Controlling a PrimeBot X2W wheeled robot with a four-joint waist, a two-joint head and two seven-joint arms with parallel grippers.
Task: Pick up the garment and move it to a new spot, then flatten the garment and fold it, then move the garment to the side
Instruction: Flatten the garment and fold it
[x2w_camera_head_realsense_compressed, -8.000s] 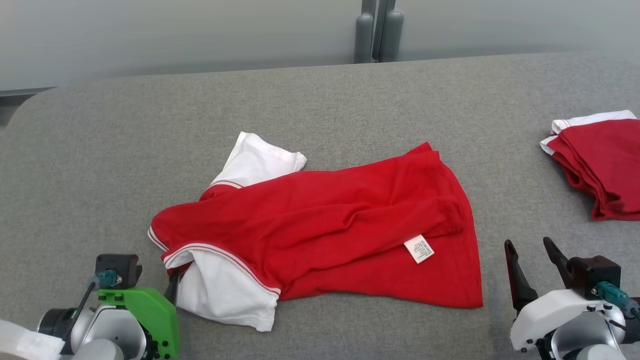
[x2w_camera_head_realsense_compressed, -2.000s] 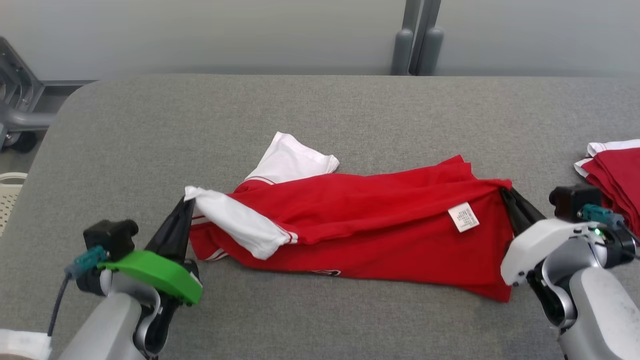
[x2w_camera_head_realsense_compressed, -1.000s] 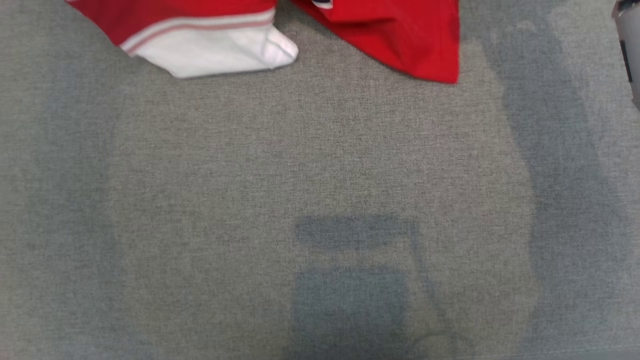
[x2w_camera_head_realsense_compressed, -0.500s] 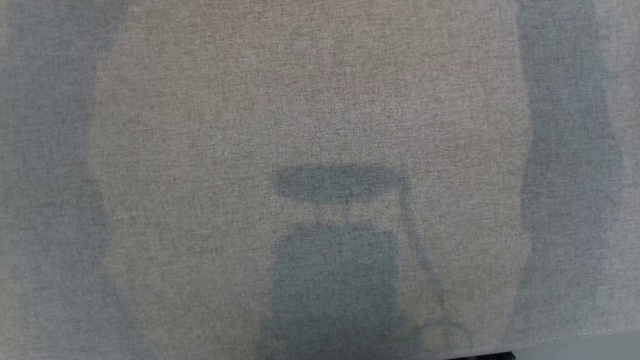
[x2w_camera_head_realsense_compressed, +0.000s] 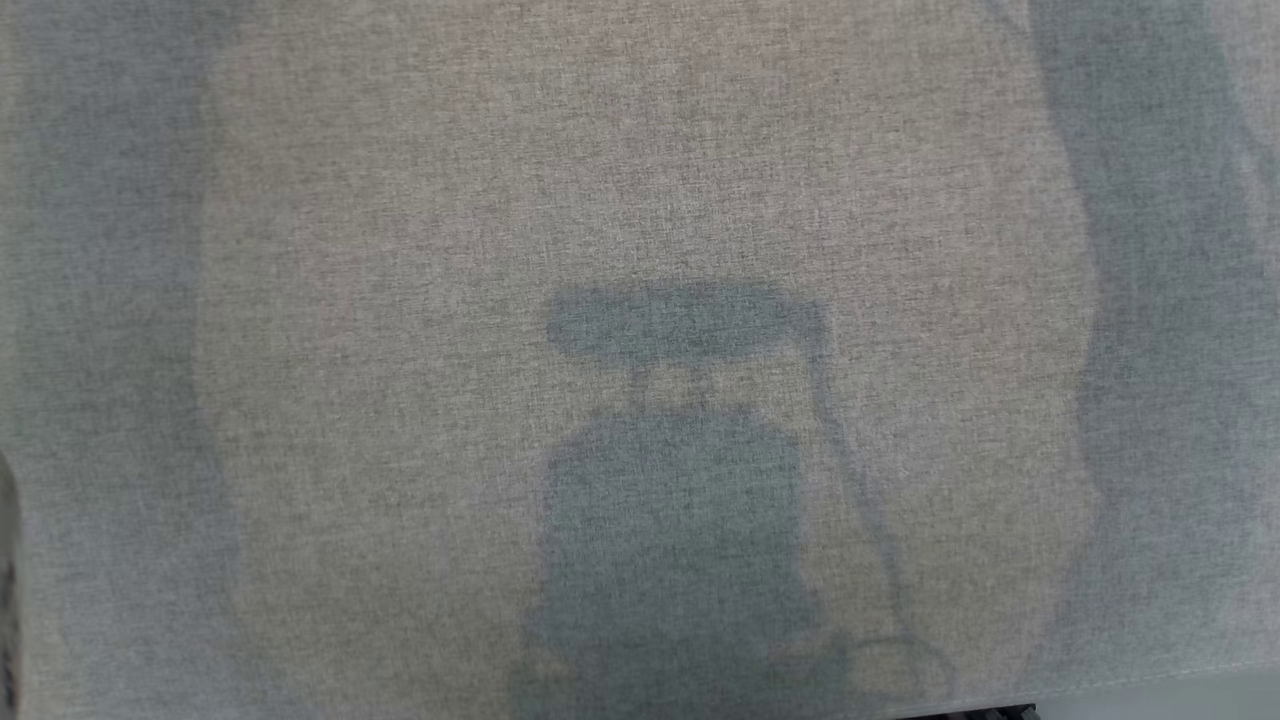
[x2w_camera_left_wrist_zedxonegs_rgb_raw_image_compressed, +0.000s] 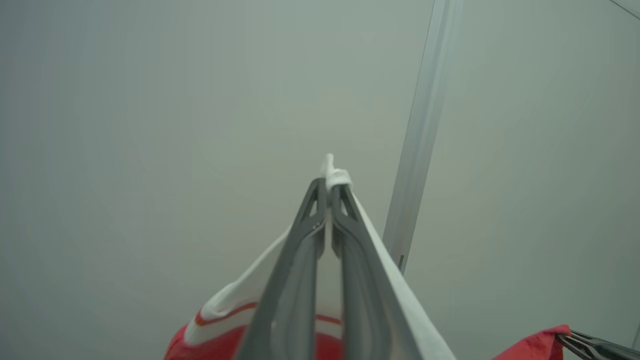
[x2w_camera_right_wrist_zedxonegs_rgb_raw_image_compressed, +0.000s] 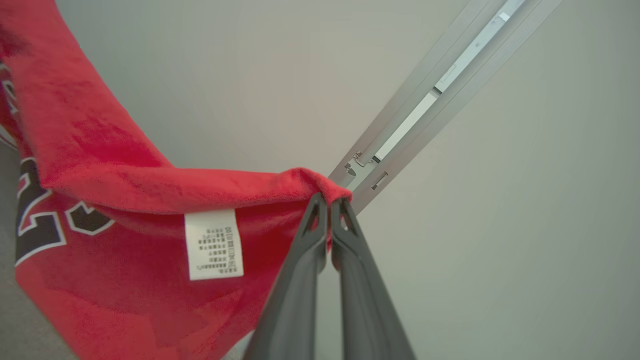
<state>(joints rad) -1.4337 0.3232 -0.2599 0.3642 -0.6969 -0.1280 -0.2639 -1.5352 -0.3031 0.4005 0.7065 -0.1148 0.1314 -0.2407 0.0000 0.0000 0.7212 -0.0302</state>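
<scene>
**Garment hangs between two clamped grippers**

We see the red-and-white knit jersey garment (x2w_camera_right_wrist_zedxonegs_rgb_raw_image_compressed: 100, 165) strung between both arms, in front of a plain pale grey wall (x2w_camera_left_wrist_zedxonegs_rgb_raw_image_compressed: 150, 125).

In the left wrist view, the left gripper (x2w_camera_left_wrist_zedxonegs_rgb_raw_image_compressed: 327, 187) has its two long dark fingers pressed together. A small tuft of the white sleeve (x2w_camera_left_wrist_zedxonegs_rgb_raw_image_compressed: 336, 175) pokes out past their tips. The rest of that sleeve falls away under the fingers, and a thin red stripe (x2w_camera_left_wrist_zedxonegs_rgb_raw_image_compressed: 225, 312) runs across it where the white meets the red body.

In the right wrist view, the right gripper (x2w_camera_right_wrist_zedxonegs_rgb_raw_image_compressed: 329, 202) is likewise fully closed, pinching a corner of the red hem right at its tips. From there the cloth sags away to that view's left. A white rectangular care label (x2w_camera_right_wrist_zedxonegs_rgb_raw_image_compressed: 214, 244) hangs just beside the fingers, and black lettering with white outlines (x2w_camera_right_wrist_zedxonegs_rgb_raw_image_compressed: 40, 220) shows further along. A strip of grey surface lies in the lower left corner of this view; we cannot tell whether the garment's lowest edge touches it.

A silver metal rail (x2w_camera_right_wrist_zedxonegs_rgb_raw_image_compressed: 425, 105) runs along the wall behind both grippers.

The head view looks down on the grey woven tabletop (x2w_camera_head_realsense_compressed: 400, 200), where a dark shadow (x2w_camera_head_realsense_compressed: 680, 480) falls near the front edge.
</scene>
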